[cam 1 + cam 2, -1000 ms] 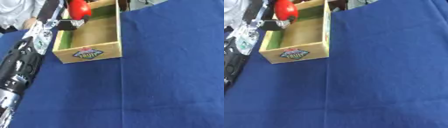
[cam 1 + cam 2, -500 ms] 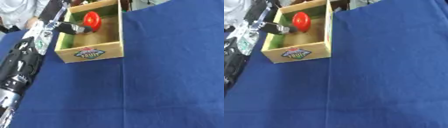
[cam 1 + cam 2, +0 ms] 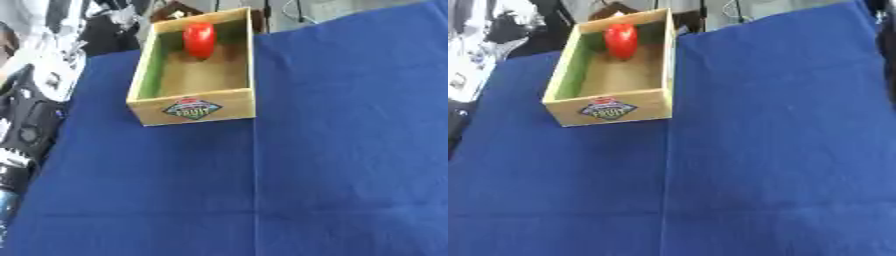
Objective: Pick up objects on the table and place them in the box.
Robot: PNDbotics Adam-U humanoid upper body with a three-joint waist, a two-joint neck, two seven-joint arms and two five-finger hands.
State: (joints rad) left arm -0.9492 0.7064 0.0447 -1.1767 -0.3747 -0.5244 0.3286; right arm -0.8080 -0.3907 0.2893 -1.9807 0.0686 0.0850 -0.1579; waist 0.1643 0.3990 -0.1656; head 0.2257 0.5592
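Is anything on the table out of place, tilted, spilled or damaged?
Nothing stands out. The wooden box sits flat on the blue cloth, and the red object lies inside it at the far end. No spill or damage shows.

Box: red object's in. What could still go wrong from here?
1. The red object lies at the far end of the box; it might roll if the box is bumped.
2. The left arm is clear of the box; reaching back in could nudge it.
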